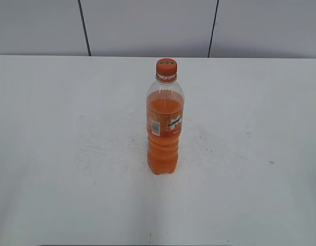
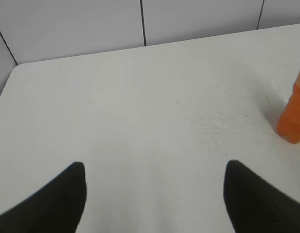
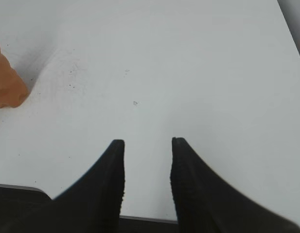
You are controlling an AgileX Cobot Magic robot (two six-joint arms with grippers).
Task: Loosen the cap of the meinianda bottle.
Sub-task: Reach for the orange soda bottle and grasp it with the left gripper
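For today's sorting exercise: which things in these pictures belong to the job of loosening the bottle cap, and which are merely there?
Belongs to the job:
- the meinianda bottle, upright on the table
- the cap, on the bottle
- the left gripper, open, empty
- the right gripper, open, empty

Merely there:
- the white table
- the panelled wall behind

Label band (image 1: 165, 124) of the meinianda bottle (image 1: 165, 119): brand lettering and a white barcode patch, both too small to read. Cap (image 1: 166, 66): dark mark, illegible.
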